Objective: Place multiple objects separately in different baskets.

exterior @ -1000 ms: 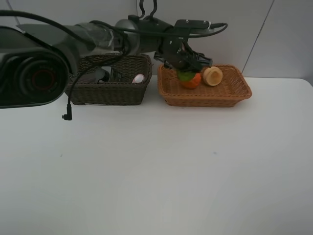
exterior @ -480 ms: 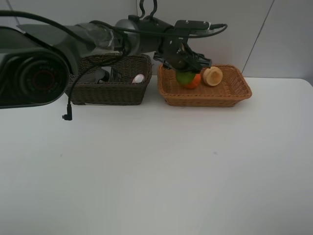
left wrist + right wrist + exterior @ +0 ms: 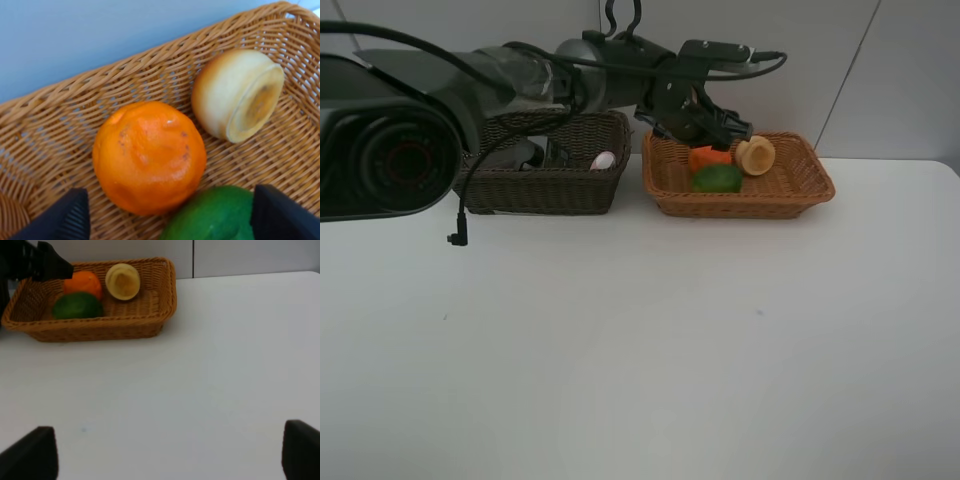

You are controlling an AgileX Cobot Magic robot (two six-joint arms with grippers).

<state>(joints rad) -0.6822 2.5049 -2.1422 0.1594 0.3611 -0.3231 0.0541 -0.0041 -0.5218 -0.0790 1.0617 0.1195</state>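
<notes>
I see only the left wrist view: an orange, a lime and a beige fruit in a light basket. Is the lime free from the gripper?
Observer: Yes. In the high view the lime lies low in the light basket, in front of the left gripper.
Operator: What is in the other basket?
Observer: The dark basket shows a white cap and a dark grey object beside it.
Operator: Where is the right gripper?
Observer: Open, above bare table, apart from both baskets.
</notes>
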